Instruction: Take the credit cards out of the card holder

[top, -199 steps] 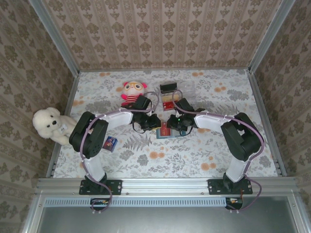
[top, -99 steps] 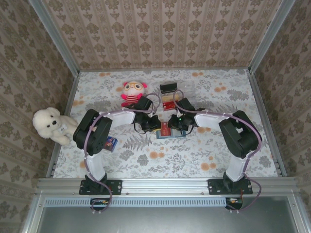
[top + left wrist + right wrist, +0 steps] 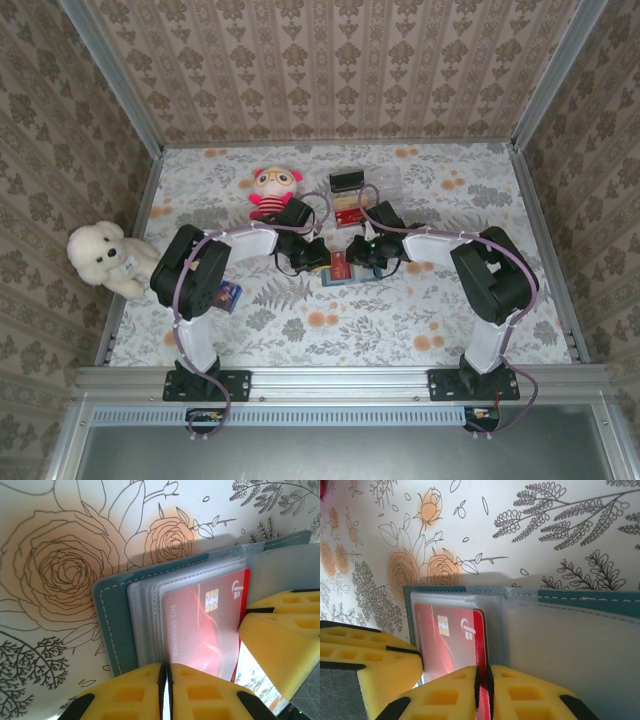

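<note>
The teal card holder [image 3: 112, 625] lies open on the flowered table [image 3: 300, 320], its clear sleeves fanned out. A red credit card [image 3: 447, 640] sits in one sleeve, with its right edge sticking out. My right gripper [image 3: 483, 672] is shut on that bare red edge. My left gripper [image 3: 166, 667] is shut on the edge of the clear sleeve over the red credit card [image 3: 200, 630]. From above, the left gripper [image 3: 316, 254] and the right gripper [image 3: 366, 254] meet over the card holder [image 3: 370, 277].
A clear tray [image 3: 385, 185] at the back holds an orange-and-red card [image 3: 347, 215], with a black block [image 3: 346, 180] beside it. A pink doll [image 3: 272, 190] stands behind the left gripper. A white plush dog [image 3: 105, 258] and a small blue box [image 3: 228, 295] sit left.
The left arm's elbow has shifted a little to the right. Both grippers have stayed over the card holder.
</note>
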You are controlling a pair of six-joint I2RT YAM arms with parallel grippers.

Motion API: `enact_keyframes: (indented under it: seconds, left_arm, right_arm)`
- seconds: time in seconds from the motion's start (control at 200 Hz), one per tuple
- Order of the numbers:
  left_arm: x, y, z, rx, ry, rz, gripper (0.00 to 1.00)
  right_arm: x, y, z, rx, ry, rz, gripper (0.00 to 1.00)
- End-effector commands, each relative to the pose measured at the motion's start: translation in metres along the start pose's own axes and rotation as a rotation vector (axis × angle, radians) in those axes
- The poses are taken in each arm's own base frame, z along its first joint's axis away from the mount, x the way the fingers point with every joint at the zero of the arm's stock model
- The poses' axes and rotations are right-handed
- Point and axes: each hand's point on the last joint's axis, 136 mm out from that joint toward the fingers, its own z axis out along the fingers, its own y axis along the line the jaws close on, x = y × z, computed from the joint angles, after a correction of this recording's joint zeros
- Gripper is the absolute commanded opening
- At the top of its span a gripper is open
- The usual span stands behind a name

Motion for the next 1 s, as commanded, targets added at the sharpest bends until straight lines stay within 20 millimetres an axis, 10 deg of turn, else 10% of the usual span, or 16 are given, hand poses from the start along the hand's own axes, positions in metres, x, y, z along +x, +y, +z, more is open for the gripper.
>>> enact_keyframes:
  seconds: [0.0, 0.995]
  left_arm:
    - [0.009, 0.025, 0.006, -0.09, 0.062, 0.011, 0.13]
    - [0.014, 0.045, 0.013, -0.129, 0.112, 0.023, 0.12]
  right_arm:
    - [0.005, 0.005, -0.002, -0.062, 0.017, -0.029, 0.15]
    - [0.017, -0.001, 0.006, -0.09, 0.088, -0.055, 0.06]
